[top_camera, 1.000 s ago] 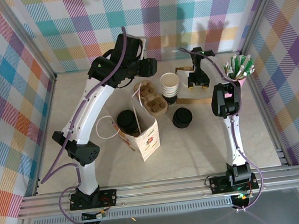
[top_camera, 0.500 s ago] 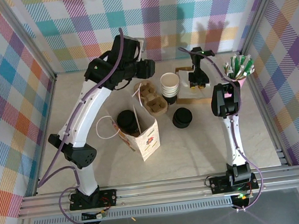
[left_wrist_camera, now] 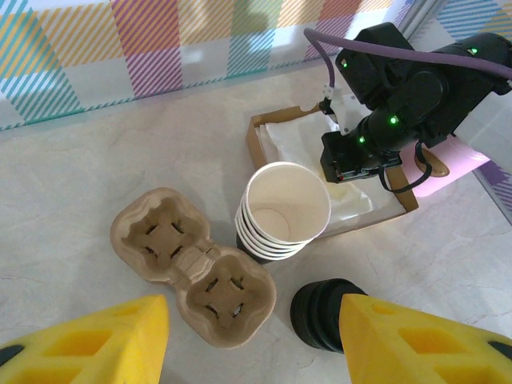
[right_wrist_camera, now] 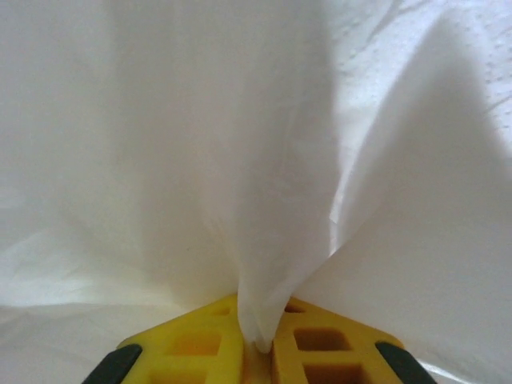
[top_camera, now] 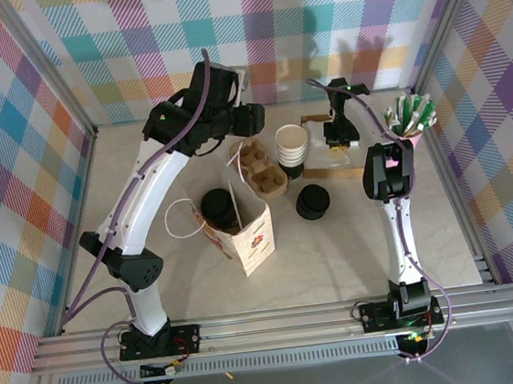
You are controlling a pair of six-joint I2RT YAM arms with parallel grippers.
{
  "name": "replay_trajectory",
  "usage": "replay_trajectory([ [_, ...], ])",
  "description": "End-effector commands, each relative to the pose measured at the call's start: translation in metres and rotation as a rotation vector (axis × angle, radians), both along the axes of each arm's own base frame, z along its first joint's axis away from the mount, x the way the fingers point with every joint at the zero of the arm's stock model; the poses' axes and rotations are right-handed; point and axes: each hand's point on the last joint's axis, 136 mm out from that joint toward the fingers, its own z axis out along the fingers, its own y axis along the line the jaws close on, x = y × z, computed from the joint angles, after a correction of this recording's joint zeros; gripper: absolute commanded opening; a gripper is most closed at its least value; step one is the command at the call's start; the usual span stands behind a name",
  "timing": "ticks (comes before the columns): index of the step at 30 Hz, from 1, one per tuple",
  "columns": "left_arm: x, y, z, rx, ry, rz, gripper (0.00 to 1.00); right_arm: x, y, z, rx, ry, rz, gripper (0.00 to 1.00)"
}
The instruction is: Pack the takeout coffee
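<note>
The right pincer (right_wrist_camera: pixel 258 346) grips a fold of white napkin (right_wrist_camera: pixel 240 160). The left pincer (left_wrist_camera: pixel 252 340) hangs open above the cup carrier (left_wrist_camera: pixel 192 268).

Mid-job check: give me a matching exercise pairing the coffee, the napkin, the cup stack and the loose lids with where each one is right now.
Things:
1. takeout coffee
2. napkin
3. stack of paper cups
4. stack of black lids

Places:
A. pinched in the right claw
B. on the bare tabletop, toward the arms' bases from the cups
C. inside the paper bag
D. between the cup carrier and the napkin tray

Pairs: 1-C, 2-A, 3-D, 4-B
</note>
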Motion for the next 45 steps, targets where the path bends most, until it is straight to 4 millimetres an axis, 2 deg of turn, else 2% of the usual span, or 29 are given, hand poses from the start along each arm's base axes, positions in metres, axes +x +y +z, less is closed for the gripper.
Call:
replay_trajectory([
  [1, -0.002, 0.012, 0.021, -0.035, -0.046, 0.033, 0.58, 0.003, 0.002, 0.048, 0.006, -0.085, 0.015, 0.11],
  [10, -0.002, 0.011, 0.023, -0.068, -0.04, 0.049, 0.58, 0.005, 0.004, 0.075, 0.027, -0.142, 0.017, 0.0],
  [12, -0.002, 0.012, 0.027, -0.08, -0.044, 0.055, 0.58, 0.007, 0.007, 0.088, 0.05, -0.174, 0.012, 0.0],
  [18, -0.002, 0.012, 0.04, -0.137, -0.072, 0.073, 0.58, 0.01, 0.014, 0.151, 0.121, -0.324, -0.001, 0.0],
  [22, -0.004, 0.005, 0.055, -0.235, -0.082, 0.066, 0.6, 0.005, 0.023, 0.208, 0.205, -0.451, 0.0, 0.0],
  [27, -0.016, -0.025, 0.078, -0.509, -0.05, -0.024, 0.62, -0.008, 0.055, 0.308, 0.43, -0.697, 0.052, 0.0],
  [31, -0.032, -0.049, 0.104, -0.804, -0.055, -0.139, 0.66, -0.034, 0.082, 0.392, 0.593, -0.916, 0.136, 0.0],
  [35, -0.044, -0.058, 0.119, -0.995, -0.086, -0.2, 0.71, -0.074, 0.11, 0.463, 0.722, -1.111, 0.255, 0.0],
  [38, -0.055, -0.07, 0.13, -1.048, -0.1, -0.269, 0.73, -0.105, 0.131, 0.507, 0.826, -1.248, 0.345, 0.0],
  [40, -0.065, -0.079, 0.14, -1.074, -0.125, -0.332, 0.76, -0.123, 0.142, 0.528, 0.92, -1.309, 0.384, 0.0],
  [45, -0.087, -0.088, 0.171, -1.177, -0.235, -0.458, 0.82, -0.161, 0.155, 0.563, 1.15, -1.415, 0.417, 0.0],
])
